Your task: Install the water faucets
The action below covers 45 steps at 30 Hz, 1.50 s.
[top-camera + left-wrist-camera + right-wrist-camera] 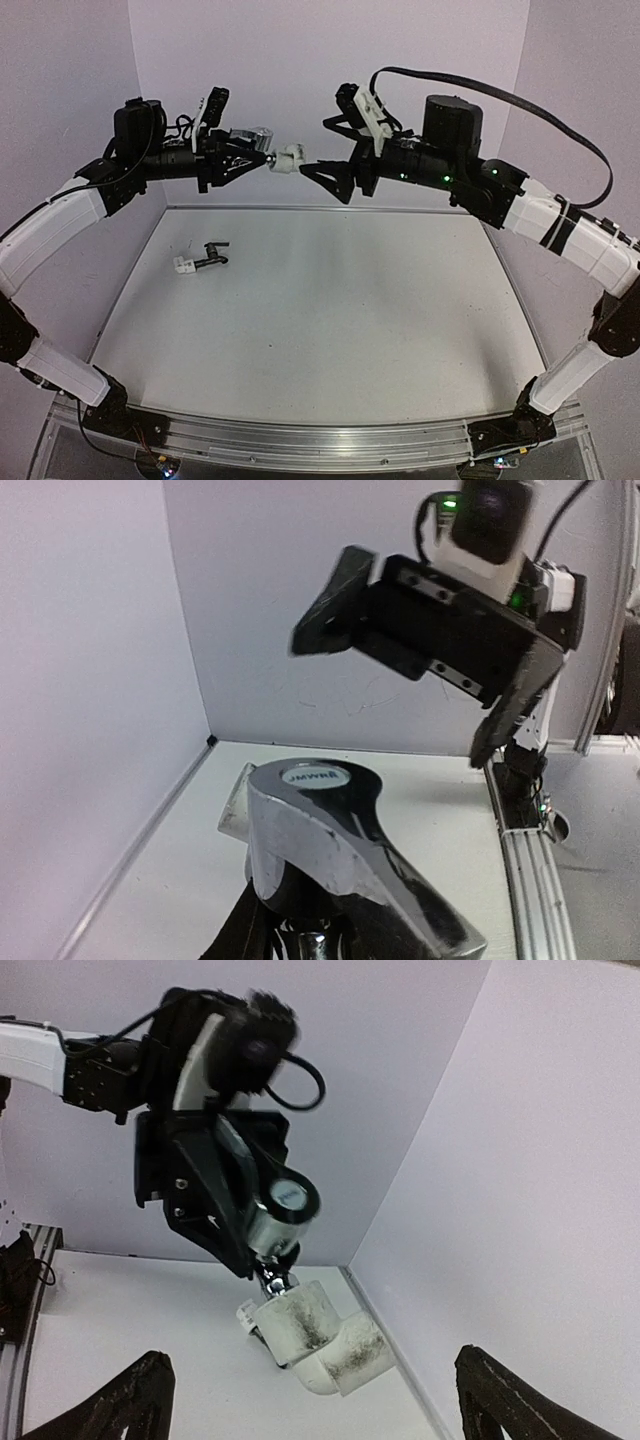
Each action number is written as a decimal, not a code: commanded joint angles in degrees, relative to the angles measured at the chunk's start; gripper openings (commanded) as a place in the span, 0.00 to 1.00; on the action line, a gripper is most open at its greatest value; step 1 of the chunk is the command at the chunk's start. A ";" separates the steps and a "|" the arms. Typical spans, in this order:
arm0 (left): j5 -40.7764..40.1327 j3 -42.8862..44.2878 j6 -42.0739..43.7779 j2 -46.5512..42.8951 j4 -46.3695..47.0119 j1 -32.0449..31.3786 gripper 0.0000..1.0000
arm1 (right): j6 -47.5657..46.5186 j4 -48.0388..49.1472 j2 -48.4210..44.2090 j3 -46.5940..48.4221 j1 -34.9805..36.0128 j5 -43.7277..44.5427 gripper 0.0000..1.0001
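Observation:
My left gripper is shut on the shiny silver faucet and holds it high above the table. A white elbow fitting sits on the faucet's threaded end. In the left wrist view the faucet's lever handle fills the foreground, and it hides most of my fingers. My right gripper is open wide, facing the elbow, and its fingers stand apart on either side without touching it. The dark faucet lies on the table at the left with a white fitting on it.
The white table has purple walls at the back and on both sides. A metal rail runs along the near edge with both arm bases on it. The right arm's black cable loops above it.

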 commanded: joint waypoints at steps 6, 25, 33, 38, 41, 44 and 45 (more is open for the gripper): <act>-4.77 2.06 -51.80 -2.22 5.84 0.30 0.00 | -28.89 6.32 -4.88 -9.74 0.29 -8.99 0.97; 1.35 -5.11 -80.62 -8.12 8.81 0.30 0.00 | -27.96 22.42 7.66 -4.96 0.26 -12.89 0.80; 2.63 -4.39 -80.29 -8.00 9.22 0.18 0.00 | -23.41 22.51 10.14 -1.14 0.26 -13.64 0.65; 3.02 -4.77 -79.89 -7.83 9.27 0.06 0.00 | -20.08 22.24 10.64 0.36 0.26 -15.86 0.50; 3.04 -4.61 -79.30 -7.78 9.27 0.06 0.00 | -18.20 22.16 10.64 0.63 0.25 -15.78 0.36; 2.82 -3.96 -77.39 -7.73 9.27 0.05 0.00 | -15.63 21.62 10.24 0.63 0.26 -16.17 0.19; 2.63 -3.82 -76.36 -7.68 9.25 0.03 0.00 | -14.37 21.32 10.05 0.71 0.27 -16.54 0.14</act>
